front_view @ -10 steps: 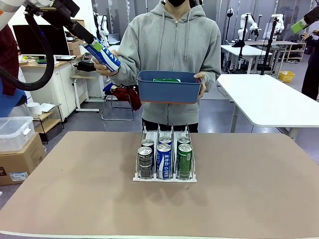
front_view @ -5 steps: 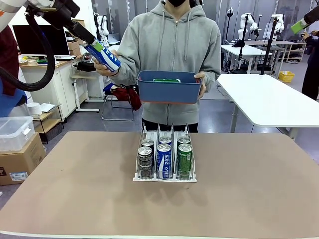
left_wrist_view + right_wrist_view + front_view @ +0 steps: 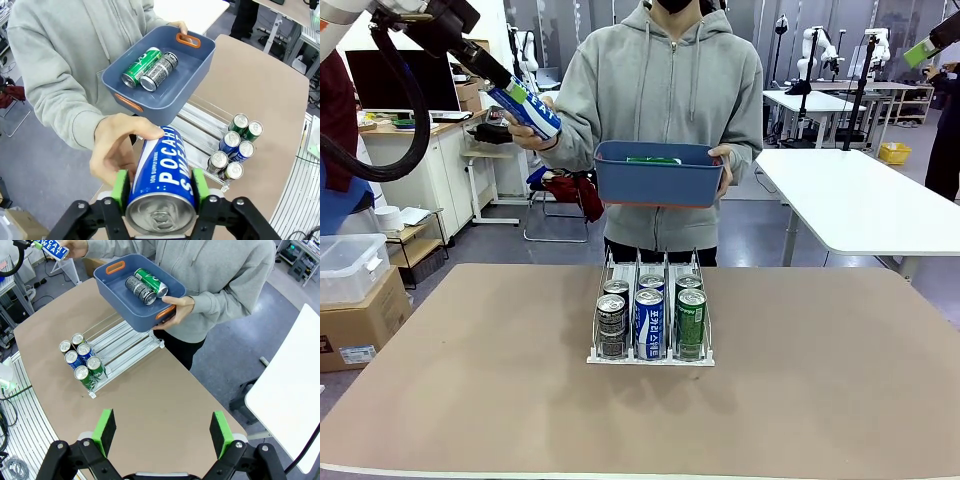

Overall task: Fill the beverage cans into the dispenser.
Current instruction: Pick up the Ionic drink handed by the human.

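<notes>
Lettering on the blue-and-white can (image 3: 167, 165) reads "POCARI SWEAT" and "ION SUPPLY DRINK"; the left gripper (image 3: 160, 192) pinches that metal cylinder between its green pads (image 3: 120, 187), with the person's hand (image 3: 112, 145) on its far end. Six more cans (image 3: 649, 320) stand in the clear acrylic dispenser (image 3: 650, 360), two per lane, and a green can (image 3: 140, 72) and a dark can (image 3: 159, 71) lie in the blue plastic tub (image 3: 660, 185). Right gripper (image 3: 162, 432) has its jaws spread wide.

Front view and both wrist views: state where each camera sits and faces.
Front view: robot's side, facing across the table at the person; left hand, upper left, grips a blue-and-white can.
Left wrist view: on that wrist, looking along the left hand at that can.
Right wrist view: high, looking down past the open right hand at the dispenser.
Shared: both wrist views show the blue tub.
</notes>
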Robot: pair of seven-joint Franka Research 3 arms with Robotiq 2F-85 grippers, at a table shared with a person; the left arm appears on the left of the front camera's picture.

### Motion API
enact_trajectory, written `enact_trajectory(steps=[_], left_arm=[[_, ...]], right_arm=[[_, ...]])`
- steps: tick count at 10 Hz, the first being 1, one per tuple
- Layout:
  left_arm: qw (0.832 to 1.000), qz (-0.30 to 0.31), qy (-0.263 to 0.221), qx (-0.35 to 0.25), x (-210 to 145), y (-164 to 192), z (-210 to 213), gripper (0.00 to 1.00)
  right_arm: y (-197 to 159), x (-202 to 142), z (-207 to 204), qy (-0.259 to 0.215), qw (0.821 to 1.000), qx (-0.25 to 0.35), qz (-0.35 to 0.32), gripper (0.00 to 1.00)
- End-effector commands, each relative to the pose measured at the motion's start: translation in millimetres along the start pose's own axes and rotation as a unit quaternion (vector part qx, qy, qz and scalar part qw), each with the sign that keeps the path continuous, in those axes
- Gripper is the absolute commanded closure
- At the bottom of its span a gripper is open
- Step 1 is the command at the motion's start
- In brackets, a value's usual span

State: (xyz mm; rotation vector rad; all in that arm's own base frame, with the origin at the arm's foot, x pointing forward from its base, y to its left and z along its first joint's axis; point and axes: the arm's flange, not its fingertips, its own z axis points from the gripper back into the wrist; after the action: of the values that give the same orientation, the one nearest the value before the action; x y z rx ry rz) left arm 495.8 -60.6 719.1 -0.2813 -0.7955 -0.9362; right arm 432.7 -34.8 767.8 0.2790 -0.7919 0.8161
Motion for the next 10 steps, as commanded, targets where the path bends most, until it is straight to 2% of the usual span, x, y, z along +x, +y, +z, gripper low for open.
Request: enact_trajectory(steps=[1, 2, 3, 4, 5, 7, 8, 9, 10], left_arm=[[1.000, 0.010, 0.001, 0.002, 0.6, 1.4, 1.9, 0.77], [1.000, 0.012, 0.004, 0.007, 0.7, 1.9, 1.8, 0.63], [1.000, 0.017, 0.006, 0.009, 1.0, 1.8, 2.3, 0.97], [1.000, 0.018, 0.009, 0.011, 0.7, 2.1, 3.6, 0.83], [1.000, 0.016, 0.016, 0.010, 1.1, 1.9, 4.0, 1.00], [1.000, 0.020, 0.023, 0.009, 0.5, 2.8, 3.0, 1.00], [0.999, 0.031, 0.017, -0.001, 0.7, 3.2, 3.9, 0.63], [1.000, 0.016, 0.022, -0.002, 0.0, 3.2, 4.2, 0.62], [0.999, 0.019, 0.029, -0.008, 0.6, 2.9, 4.2, 0.71]], right_arm=[[-0.5, -1.2, 0.5, 0.000, 1.000, 0.000, -0.001, 0.00], [-0.5, -1.2, 0.5, 0.000, 1.000, 0.000, -0.001, 0.00], [-0.5, -1.2, 0.5, 0.000, 1.000, 0.000, -0.001, 0.00], [-0.5, -1.2, 0.5, 0.000, 1.000, 0.000, -0.001, 0.00], [-0.5, -1.2, 0.5, 0.000, 1.000, 0.000, -0.001, 0.00], [-0.5, -1.2, 0.5, 0.000, 1.000, 0.000, -0.001, 0.00], [-0.5, -1.2, 0.5, 0.000, 1.000, 0.000, -0.001, 0.00], [-0.5, -1.2, 0.5, 0.000, 1.000, 0.000, -0.001, 0.00], [-0.5, -1.2, 0.5, 0.000, 1.000, 0.000, -0.001, 0.00]])
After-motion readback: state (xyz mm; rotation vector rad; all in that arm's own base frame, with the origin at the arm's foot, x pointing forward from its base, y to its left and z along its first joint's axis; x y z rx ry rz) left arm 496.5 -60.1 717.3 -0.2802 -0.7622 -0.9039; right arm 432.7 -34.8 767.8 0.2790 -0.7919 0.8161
